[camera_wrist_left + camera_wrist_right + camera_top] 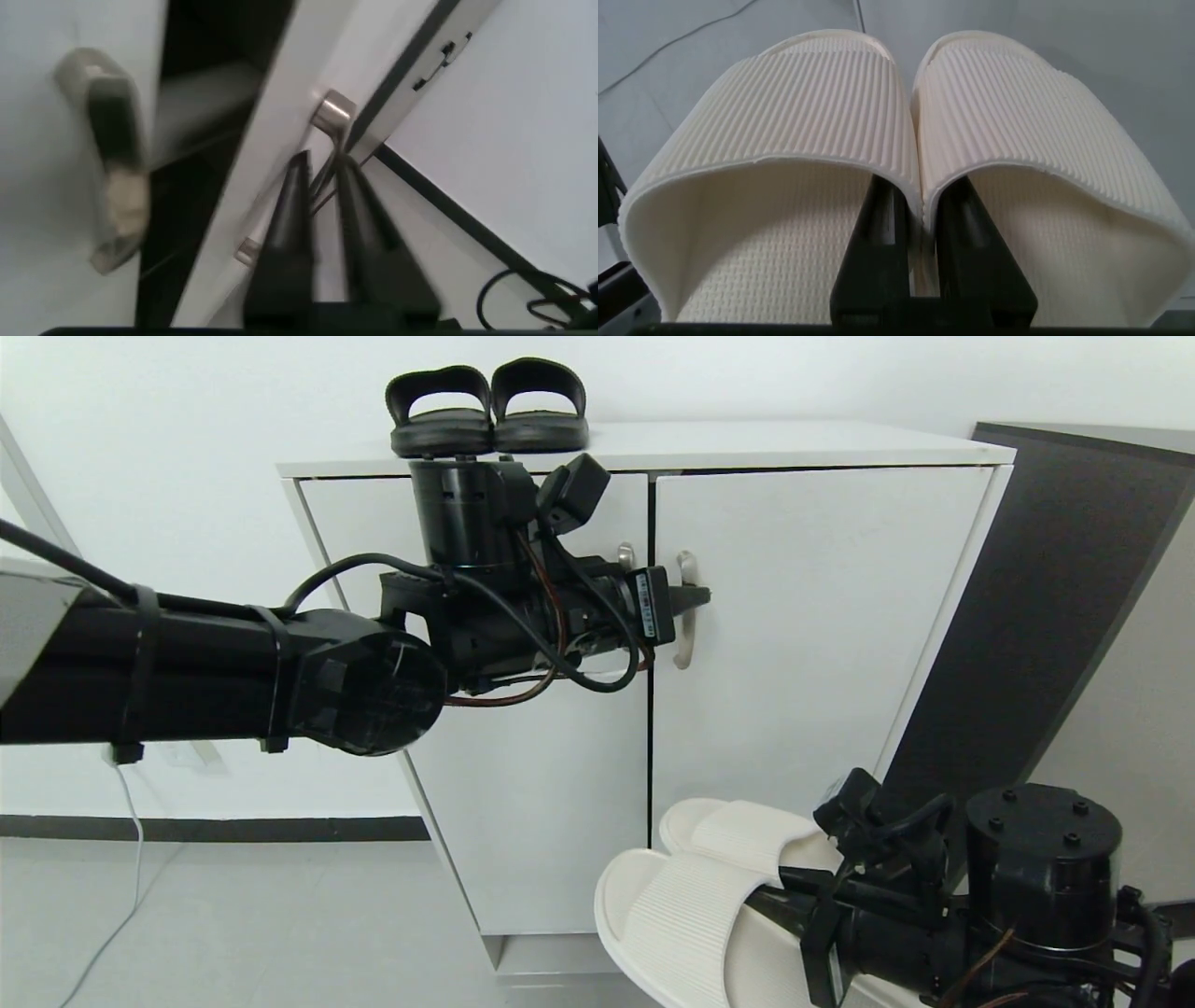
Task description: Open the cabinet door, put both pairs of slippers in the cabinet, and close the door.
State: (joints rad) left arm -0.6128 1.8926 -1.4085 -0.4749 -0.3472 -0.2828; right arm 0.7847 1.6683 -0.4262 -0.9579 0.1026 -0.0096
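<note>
A white two-door cabinet (803, 691) stands against the wall. A pair of black slippers (487, 411) rests on its top, above the left door. My left gripper (695, 599) is at the right door's metal handle (687, 616); in the left wrist view the gripper (322, 163) is shut on the handle (329, 112), and a dark gap beside that door shows it slightly ajar. Low at the right, my right gripper (784, 896) is shut on a pair of white ribbed slippers (681, 915), pinching their inner walls together (920, 187). The slippers (803, 103) hang above the floor.
The left door's handle (625, 556) sits just beside the held one, also seen close by (107, 140). A dark grey panel (1046, 616) leans right of the cabinet. A white cable (131, 859) runs down to the grey floor (233, 933) at the left.
</note>
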